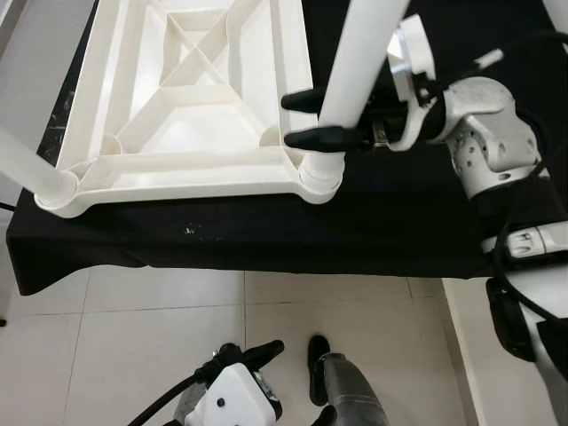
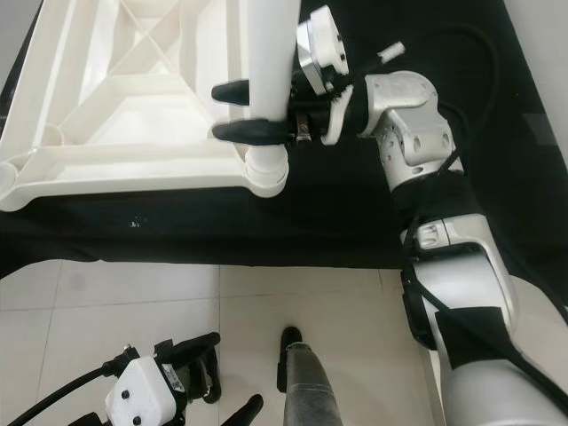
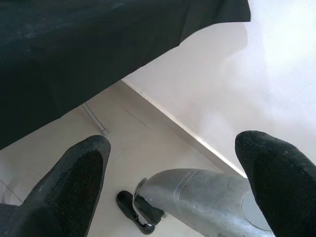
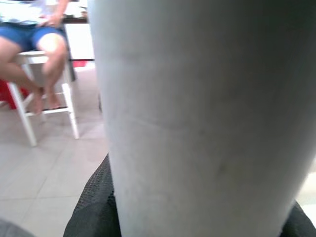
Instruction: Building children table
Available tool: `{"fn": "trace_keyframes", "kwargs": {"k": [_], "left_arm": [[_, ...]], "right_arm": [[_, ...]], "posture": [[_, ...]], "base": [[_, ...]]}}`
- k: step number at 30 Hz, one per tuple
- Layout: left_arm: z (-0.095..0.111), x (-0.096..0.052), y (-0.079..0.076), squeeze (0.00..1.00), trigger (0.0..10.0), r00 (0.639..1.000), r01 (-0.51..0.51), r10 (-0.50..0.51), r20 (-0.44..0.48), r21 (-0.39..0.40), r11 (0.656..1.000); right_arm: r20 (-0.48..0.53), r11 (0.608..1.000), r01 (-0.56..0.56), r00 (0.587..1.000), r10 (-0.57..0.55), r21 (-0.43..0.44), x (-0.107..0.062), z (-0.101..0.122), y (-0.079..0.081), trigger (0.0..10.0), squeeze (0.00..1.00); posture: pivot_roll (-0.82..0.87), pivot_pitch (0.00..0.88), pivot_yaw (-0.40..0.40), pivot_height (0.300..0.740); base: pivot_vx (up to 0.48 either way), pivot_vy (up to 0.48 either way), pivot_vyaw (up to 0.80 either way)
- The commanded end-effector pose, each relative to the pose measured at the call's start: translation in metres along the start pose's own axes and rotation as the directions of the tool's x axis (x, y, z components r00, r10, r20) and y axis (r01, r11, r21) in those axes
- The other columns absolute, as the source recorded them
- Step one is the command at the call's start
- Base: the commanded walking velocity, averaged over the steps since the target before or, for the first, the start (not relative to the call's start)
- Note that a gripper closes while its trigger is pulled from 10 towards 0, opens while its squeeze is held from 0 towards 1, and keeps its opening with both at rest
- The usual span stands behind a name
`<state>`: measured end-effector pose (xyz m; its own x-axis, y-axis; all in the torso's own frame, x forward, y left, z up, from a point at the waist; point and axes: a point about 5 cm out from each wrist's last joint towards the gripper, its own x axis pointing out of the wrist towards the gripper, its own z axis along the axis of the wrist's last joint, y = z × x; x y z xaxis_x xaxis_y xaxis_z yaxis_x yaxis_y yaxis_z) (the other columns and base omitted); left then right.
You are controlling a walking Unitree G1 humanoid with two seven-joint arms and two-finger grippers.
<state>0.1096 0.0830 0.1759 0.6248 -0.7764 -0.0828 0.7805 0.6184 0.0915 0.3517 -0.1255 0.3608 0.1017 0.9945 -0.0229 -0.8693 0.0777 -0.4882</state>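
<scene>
A white plastic table top lies upside down on a black-covered table. A white round leg stands in the socket at its near right corner. My right gripper is shut on this leg just above the socket, one black finger on each side; in the right wrist view the leg sits close between the fingers. Another white leg sticks out of the near left corner. My left gripper is in front of the table at about the height of its top, open and holding nothing.
The black cloth's front edge runs just before the table top, with white floor tiles below it. My own grey leg and black foot stand on the tiles. A person sits on a white stool in the background.
</scene>
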Motion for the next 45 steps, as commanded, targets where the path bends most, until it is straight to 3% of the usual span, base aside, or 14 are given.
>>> {"fn": "trace_keyframes", "kwargs": {"k": [1, 17, 20, 23, 30, 31, 32, 33, 34, 36, 39, 40, 43, 45], "left_arm": [[-0.005, 0.0, -0.004, 0.0, 10.0, 1.0, 0.013, -0.013, -0.025, -0.037, 0.999], [-0.006, 0.002, -0.004, 0.0, 10.0, 1.0, 0.011, -0.012, -0.022, -0.041, 0.999], [-0.006, 0.002, -0.004, 0.0, 10.0, 1.0, 0.011, -0.012, -0.022, -0.041, 0.999], [-0.007, 0.003, -0.003, 0.0, 10.0, 1.0, 0.011, -0.012, -0.023, -0.04, 0.999], [-0.008, 0.003, -0.003, 0.0, 10.0, 1.0, 0.012, -0.013, -0.024, -0.039, 0.999], [-0.009, 0.004, -0.002, 0.0, 10.0, 1.0, 0.013, -0.014, -0.024, -0.039, 0.999], [-0.009, 0.006, -0.002, 0.0, 10.0, 1.0, 0.013, -0.014, -0.022, -0.037, 0.999], [-0.009, 0.006, -0.002, 0.0, 10.0, 1.0, 0.013, -0.014, -0.022, -0.037, 0.999], [-0.01, 0.007, -0.001, 0.0, 10.0, 1.0, 0.013, -0.014, -0.021, -0.035, 0.999], [-0.01, 0.007, 0.0, 0.0, 10.0, 1.0, 0.013, -0.013, -0.021, -0.035, 0.999], [-0.012, 0.009, 0.003, 0.0, 10.0, 1.0, 0.009, -0.009, -0.019, -0.028, 1.0], [-0.012, 0.009, 0.003, 0.0, 10.0, 1.0, 0.009, -0.009, -0.019, -0.028, 1.0], [-0.013, 0.011, 0.007, 0.0, 10.0, 1.0, 0.009, -0.009, -0.015, -0.019, 1.0], [-0.014, 0.012, 0.008, 0.0, 10.0, 1.0, 0.009, -0.009, -0.014, -0.014, 1.0]], "right_arm": [[-0.084, 0.997, 0.055, 0.995, -0.049, 0.062, -0.003, -0.02, 0.0, 10.0, 0.0], [-0.179, 0.961, 0.27, 0.95, -0.257, 0.053, -0.004, -0.024, -0.013, 10.0, 0.0], [-0.2, 0.939, 0.34, 0.925, -0.322, 0.061, -0.008, -0.029, -0.015, 10.0, 0.0], [-0.232, 0.882, 0.466, 0.867, -0.441, 0.063, -0.018, -0.036, -0.017, 10.0, 0.0], [-0.259, 0.817, 0.574, 0.797, -0.545, 0.048, -0.026, -0.041, -0.014, 10.0, 0.0], [-0.262, 0.786, 0.615, 0.77, -0.582, 0.063, -0.027, -0.044, -0.01, 10.0, 0.0], [-0.266, 0.726, 0.683, 0.717, -0.645, 0.079, -0.028, -0.05, 0.001, 10.0, 0.0], [-0.266, 0.726, 0.683, 0.717, -0.645, 0.079, -0.028, -0.05, 0.001, 10.0, 0.0], [-0.284, 0.663, 0.739, 0.665, -0.691, 0.118, -0.027, -0.058, 0.012, 10.0, 0.0], [-0.295, 0.64, 0.756, 0.647, -0.703, 0.135, -0.027, -0.061, 0.016, 10.0, 0.0], [-0.337, 0.508, 0.847, 0.528, -0.779, 0.153, -0.017, -0.077, 0.049, 10.0, 0.0], [-0.337, 0.508, 0.847, 0.528, -0.779, 0.153, -0.017, -0.077, 0.049, 10.0, 0.0], [-0.423, 0.397, 0.902, 0.43, -0.797, 0.169, 0.005, -0.094, 0.093, 10.0, 0.0], [-0.426, 0.384, 0.906, 0.423, -0.8, 0.178, 0.014, -0.095, 0.101, 10.0, 0.0]], "posture": [[0.04, 0.472, -0.016, 0.74], [0.04, 0.468, -0.022, 0.74], [0.04, 0.468, -0.022, 0.74], [0.04, 0.462, -0.018, 0.74], [0.03, 0.456, -0.017, 0.74], [0.02, 0.45, -0.022, 0.74], [0.02, 0.445, -0.027, 0.74], [0.02, 0.445, -0.027, 0.74], [0.02, 0.439, -0.029, 0.74], [0.02, 0.439, -0.029, 0.74], [0.01, 0.429, -0.03, 0.74], [0.01, 0.429, -0.03, 0.74], [0.0, 0.413, -0.025, 0.74], [0.0, 0.404, -0.023, 0.74]], "base": [[0.0, 0.0, 0.0], [0.0, 0.0, 0.0], [0.0, 0.0, 0.0], [0.0, 0.0, 0.0], [0.0, 0.0, 0.0], [0.0, 0.0, 0.0], [0.0, 0.0, 0.0], [0.0, 0.0, 0.0], [0.0, 0.0, 0.0], [0.0, 0.0, 0.0], [0.0, 0.0, 0.0], [0.0, 0.0, 0.0], [0.0, 0.0, 0.0], [0.0, 0.0, 0.0]]}}
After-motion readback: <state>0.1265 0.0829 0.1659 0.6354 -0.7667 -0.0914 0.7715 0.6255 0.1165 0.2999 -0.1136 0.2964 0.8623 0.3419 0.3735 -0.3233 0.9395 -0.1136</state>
